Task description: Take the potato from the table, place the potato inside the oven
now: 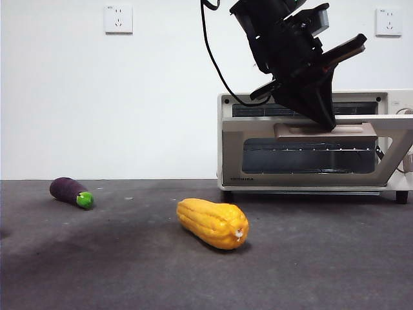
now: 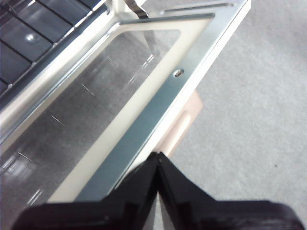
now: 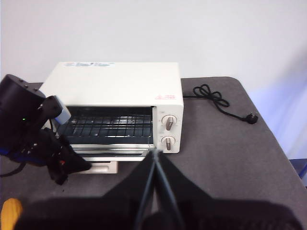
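No potato shows in any view. The cream-white oven stands at the back right of the table with its glass door only partly open. My left gripper comes down from above, and its shut jaws press their tips on the door's front rim, just above the tan handle. In the right wrist view the oven shows its wire rack inside. My right gripper hangs shut and high in front of the oven, holding nothing.
A long ridged yellow vegetable lies in the middle of the table. A purple eggplant with a green tip lies at the far left. The oven's black cord and plug trail to the oven's right.
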### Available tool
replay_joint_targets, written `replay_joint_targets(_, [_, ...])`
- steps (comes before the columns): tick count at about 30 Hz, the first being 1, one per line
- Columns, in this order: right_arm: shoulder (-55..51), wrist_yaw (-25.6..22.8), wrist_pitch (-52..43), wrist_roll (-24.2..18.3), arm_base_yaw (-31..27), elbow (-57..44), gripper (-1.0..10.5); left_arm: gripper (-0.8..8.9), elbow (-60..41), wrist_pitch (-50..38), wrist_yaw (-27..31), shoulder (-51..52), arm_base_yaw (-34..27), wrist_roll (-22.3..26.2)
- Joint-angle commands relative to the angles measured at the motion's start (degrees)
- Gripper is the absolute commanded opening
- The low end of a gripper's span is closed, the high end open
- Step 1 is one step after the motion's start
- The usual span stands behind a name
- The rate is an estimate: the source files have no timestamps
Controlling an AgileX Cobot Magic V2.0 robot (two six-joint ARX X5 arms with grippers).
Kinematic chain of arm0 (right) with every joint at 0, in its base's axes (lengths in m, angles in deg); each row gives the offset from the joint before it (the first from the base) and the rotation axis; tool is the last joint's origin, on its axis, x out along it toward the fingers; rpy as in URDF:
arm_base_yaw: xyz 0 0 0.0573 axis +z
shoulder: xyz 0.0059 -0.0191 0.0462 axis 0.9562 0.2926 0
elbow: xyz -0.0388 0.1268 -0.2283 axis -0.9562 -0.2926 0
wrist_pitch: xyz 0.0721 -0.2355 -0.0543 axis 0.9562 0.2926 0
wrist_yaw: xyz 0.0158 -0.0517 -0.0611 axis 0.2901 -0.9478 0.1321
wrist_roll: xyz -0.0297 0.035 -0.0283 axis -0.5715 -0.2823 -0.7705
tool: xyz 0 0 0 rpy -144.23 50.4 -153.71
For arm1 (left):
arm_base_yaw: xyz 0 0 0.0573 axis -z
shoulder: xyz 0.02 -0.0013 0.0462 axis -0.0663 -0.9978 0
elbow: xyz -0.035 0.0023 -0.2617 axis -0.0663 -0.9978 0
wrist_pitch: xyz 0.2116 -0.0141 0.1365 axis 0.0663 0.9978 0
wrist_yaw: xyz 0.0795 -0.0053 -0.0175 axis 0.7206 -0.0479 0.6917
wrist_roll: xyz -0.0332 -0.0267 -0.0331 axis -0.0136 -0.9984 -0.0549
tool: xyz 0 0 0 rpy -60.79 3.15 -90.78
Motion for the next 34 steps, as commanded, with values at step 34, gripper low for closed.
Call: replay_joint_targets(34, [-0.1, -4.1, 0.5, -1.3, 1.8, 0.2, 0.0, -0.07, -1.1, 6.3, 2.5, -5.7, 5.2, -3.2])
